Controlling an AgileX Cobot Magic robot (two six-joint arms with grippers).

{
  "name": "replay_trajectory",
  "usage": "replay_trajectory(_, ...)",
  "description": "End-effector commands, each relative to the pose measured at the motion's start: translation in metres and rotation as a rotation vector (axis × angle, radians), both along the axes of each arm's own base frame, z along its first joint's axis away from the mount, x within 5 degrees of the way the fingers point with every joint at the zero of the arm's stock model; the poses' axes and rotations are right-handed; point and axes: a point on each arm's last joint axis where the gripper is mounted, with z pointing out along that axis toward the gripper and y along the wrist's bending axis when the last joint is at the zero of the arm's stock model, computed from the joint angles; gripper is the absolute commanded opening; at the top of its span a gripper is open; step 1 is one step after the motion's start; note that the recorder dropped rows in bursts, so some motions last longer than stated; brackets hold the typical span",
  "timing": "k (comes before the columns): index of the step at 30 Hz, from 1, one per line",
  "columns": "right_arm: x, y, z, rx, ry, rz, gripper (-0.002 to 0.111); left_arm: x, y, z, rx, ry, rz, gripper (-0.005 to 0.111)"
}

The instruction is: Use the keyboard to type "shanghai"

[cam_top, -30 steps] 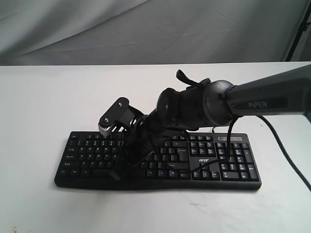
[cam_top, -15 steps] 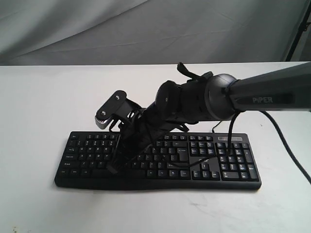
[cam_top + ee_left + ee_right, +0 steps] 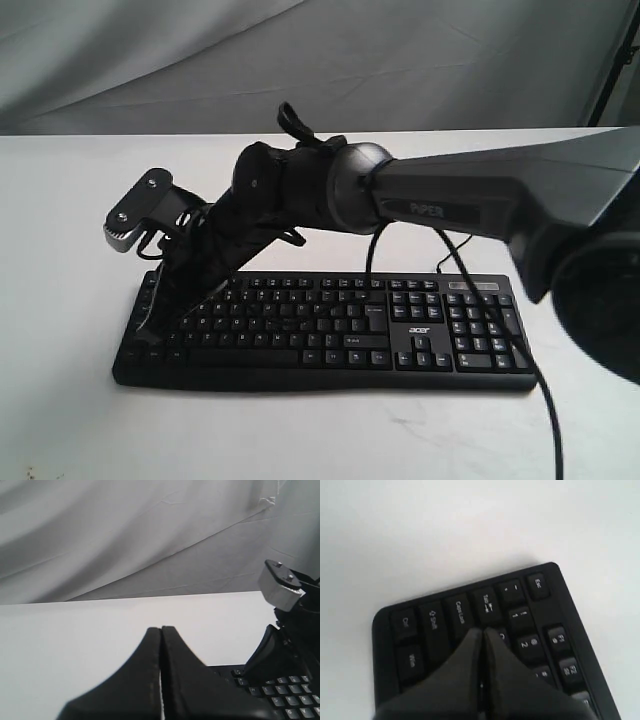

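Note:
The black keyboard [image 3: 420,330] with white legends and an "acer" logo lies on the white table. My right arm reaches across it to its left end. The right gripper [image 3: 152,325] is shut, and its tips point down at the leftmost keys. In the right wrist view the closed tips [image 3: 482,631] sit over the keys just past Caps Lock and Tab on the keyboard [image 3: 560,645]; whether they touch a key I cannot tell. My left gripper [image 3: 161,629] is shut on nothing and held above the table beside the keyboard's corner [image 3: 280,700]. It does not show in the exterior view.
The right arm's black cable [image 3: 545,400] hangs over the number pad and down to the table's front. The wrist camera [image 3: 135,215] sticks out to the left of the arm. A grey cloth [image 3: 300,60] hangs behind the table [image 3: 80,200].
The right arm has swung left along the keyboard, from its middle keys to its left end. The gripper has stayed shut.

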Motion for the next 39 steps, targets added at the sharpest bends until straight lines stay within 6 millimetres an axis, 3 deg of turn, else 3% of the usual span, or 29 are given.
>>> replay_trajectory(1,-0.001,0.014,0.001,-0.012,0.004,0.041,0.000,0.000,0.000,0.000,-0.002,-0.007,-0.006,0.000)
replay_trajectory(39,0.000,0.016,-0.020,-0.079,-0.003,0.037,0.000,0.000,0.000,0.000,-0.002,-0.007,-0.006,0.000)
